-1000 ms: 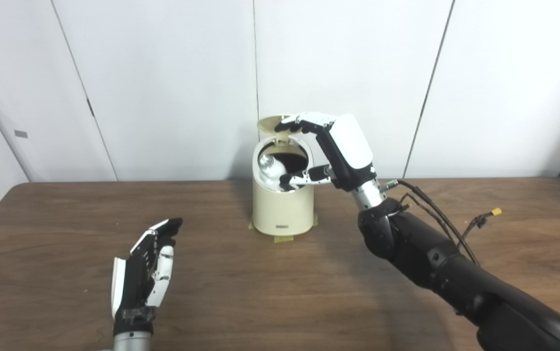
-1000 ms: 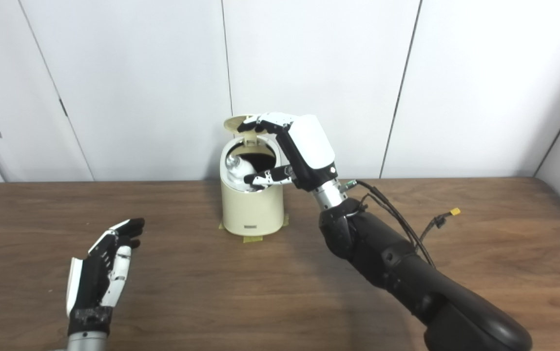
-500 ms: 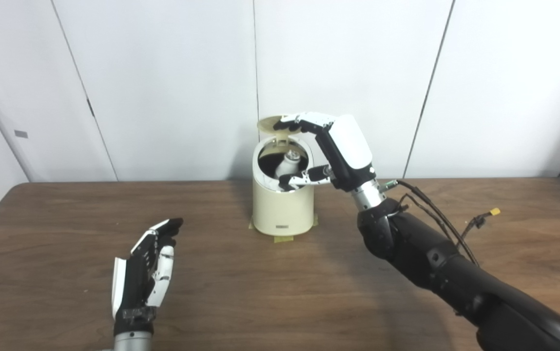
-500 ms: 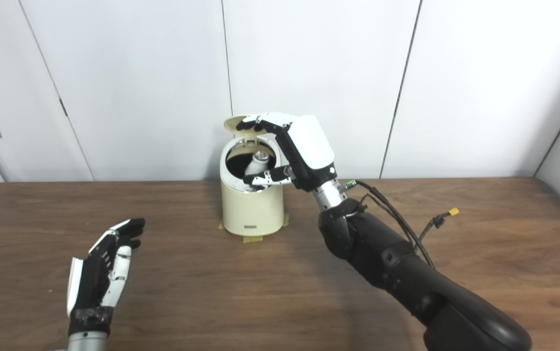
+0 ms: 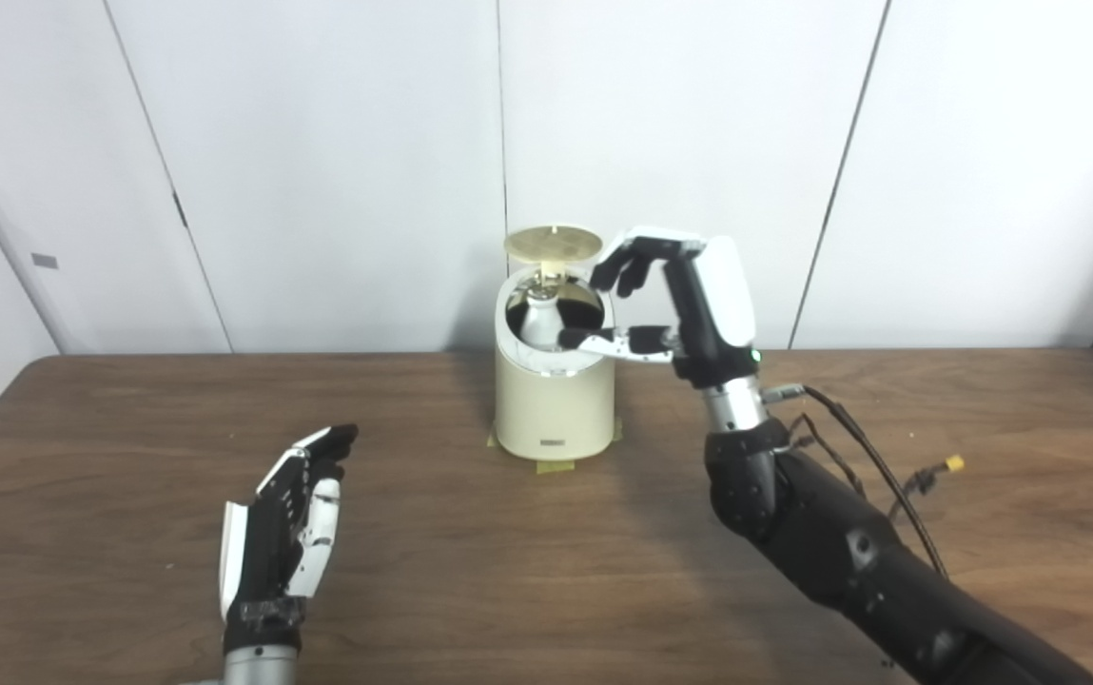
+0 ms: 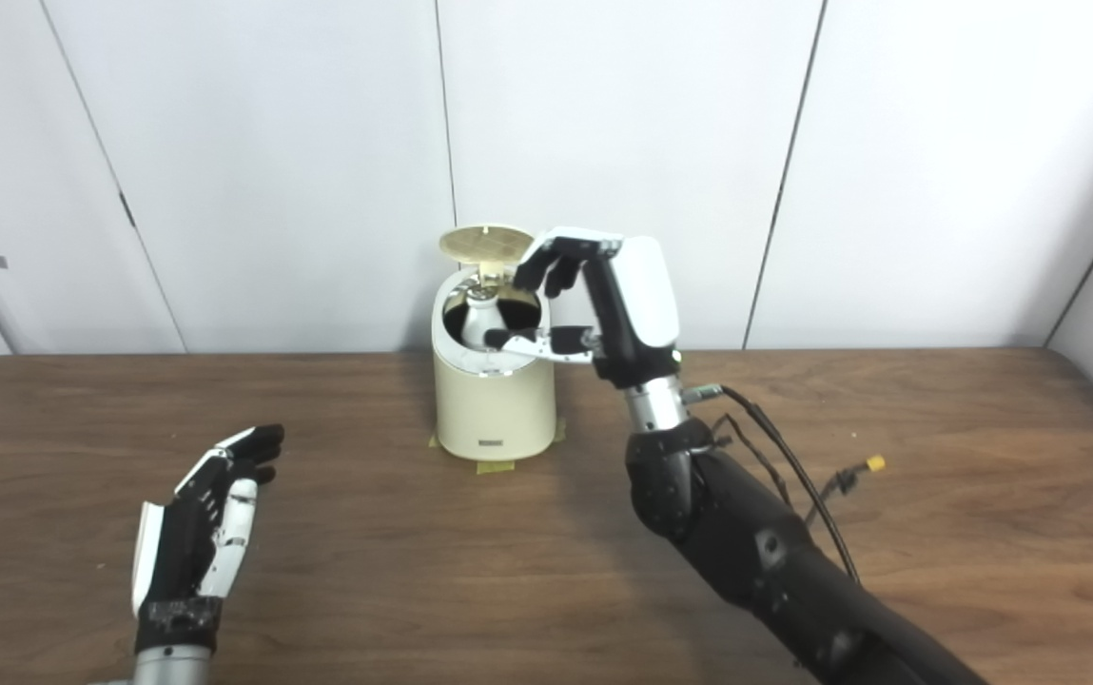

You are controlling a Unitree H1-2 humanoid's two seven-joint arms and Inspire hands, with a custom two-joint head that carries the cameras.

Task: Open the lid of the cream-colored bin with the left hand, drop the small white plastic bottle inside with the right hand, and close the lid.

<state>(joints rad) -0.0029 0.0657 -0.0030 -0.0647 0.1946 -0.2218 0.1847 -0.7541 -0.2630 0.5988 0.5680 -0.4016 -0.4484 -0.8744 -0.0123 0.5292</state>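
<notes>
The cream-colored bin (image 5: 554, 400) stands at the back middle of the table with its round lid (image 5: 553, 244) tipped up behind the opening. The small white plastic bottle (image 5: 538, 320) lies inside the bin, its neck up toward the lid. My right hand (image 5: 689, 300) hovers just right of the opening, open and holding nothing, thumb reaching over the rim. My left hand (image 5: 284, 528) rests open near the table's front left, far from the bin.
Yellow tape (image 5: 554, 466) marks the bin's foot on the wooden table (image 5: 127, 447). Loose cables with a yellow plug (image 5: 953, 464) hang off my right forearm. A white panelled wall stands close behind the bin.
My right hand has drawn back to the right, off the lid, its thumb still over the opening. The bottle has shifted in the bin. The left hand has not moved.
</notes>
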